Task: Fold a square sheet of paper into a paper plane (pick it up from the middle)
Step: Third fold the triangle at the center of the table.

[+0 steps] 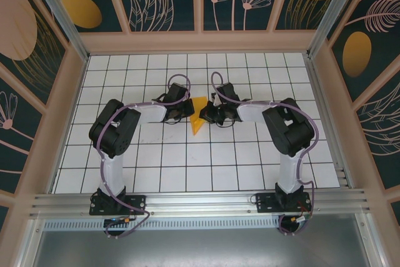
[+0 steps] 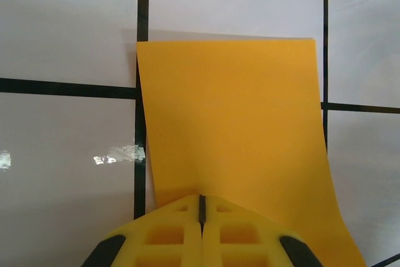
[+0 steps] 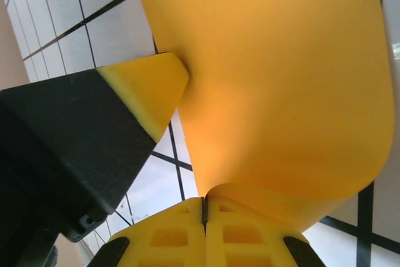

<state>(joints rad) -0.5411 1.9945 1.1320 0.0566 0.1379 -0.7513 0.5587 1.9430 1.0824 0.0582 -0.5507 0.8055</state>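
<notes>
Top external view: at the left, the black left gripper (image 1: 189, 114) reaches inward over the white tabletop with black grid lines (image 1: 187, 167). Its tips meet the left edge of the thin orange-yellow square sheet of paper (image 1: 199, 115). The sheet sits near the middle of the table between the two arms and shows as a wedge with its point toward the near edge. Just right of it, the black right gripper (image 1: 207, 114) comes in from the other side and touches the sheet's right edge. Left wrist view: the yellow pads (image 2: 169, 236) are pressed together with only a thin dark seam between them, clenched on the near edge of the paper, which spreads away across a grid crossing. Right wrist view: this gripper's yellow pads (image 3: 244, 236) are likewise closed tight, pinching the sheet where it bows outward in a bulging curl. At left in this view, the left gripper's black, yellow-tipped finger (image 3: 147, 85) touches the same sheet.
</notes>
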